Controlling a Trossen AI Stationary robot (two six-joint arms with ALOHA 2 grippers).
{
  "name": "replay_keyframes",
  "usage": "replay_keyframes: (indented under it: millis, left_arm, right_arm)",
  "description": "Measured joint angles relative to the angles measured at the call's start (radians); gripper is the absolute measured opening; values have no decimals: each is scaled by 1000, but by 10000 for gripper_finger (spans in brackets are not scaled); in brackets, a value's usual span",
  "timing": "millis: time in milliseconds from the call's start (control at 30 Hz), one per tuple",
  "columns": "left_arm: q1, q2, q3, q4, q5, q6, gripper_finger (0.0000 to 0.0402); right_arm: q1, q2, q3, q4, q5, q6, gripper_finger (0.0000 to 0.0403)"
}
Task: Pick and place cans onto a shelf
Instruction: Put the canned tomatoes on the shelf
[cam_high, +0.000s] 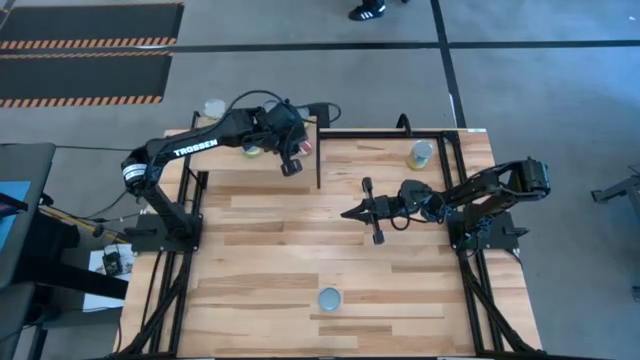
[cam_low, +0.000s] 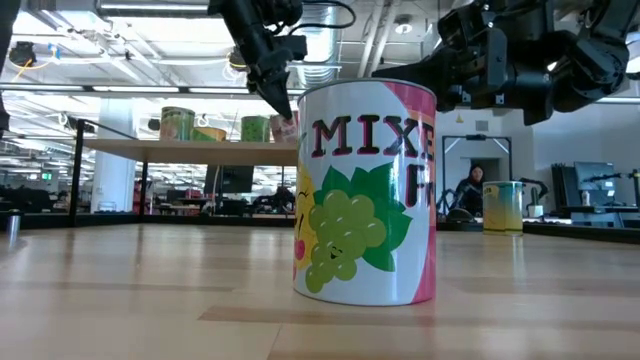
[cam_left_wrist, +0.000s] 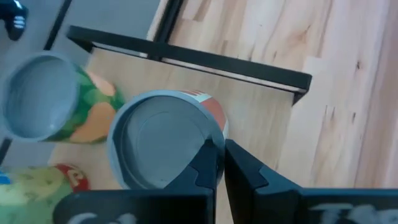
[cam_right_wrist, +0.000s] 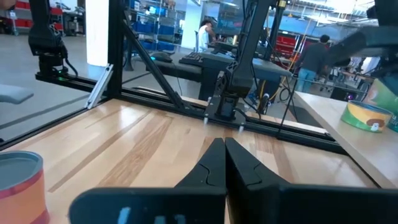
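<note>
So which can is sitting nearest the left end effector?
The red-and-white-labelled can on the shelf. The shut left end effector hangs right at its rim, while the green-and-orange can stands farther off beside it.

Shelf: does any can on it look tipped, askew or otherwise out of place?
No, none. A yellow can on the shelf is just shorter: in the low view it sits lower than the upright cans beside it, and the right wrist view shows it upright.
</note>
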Motion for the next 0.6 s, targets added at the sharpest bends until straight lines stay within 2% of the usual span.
replay_keyframes:
  millis: [367, 600]
  left_arm:
    - [0, 17, 5, 34, -18, -5, 35]
    - [0, 17, 8, 40, -20, 1, 40]
  right_arm:
    - [2, 0, 0, 17, 0, 0, 8]
    - [2, 0, 0, 18, 0, 0, 8]
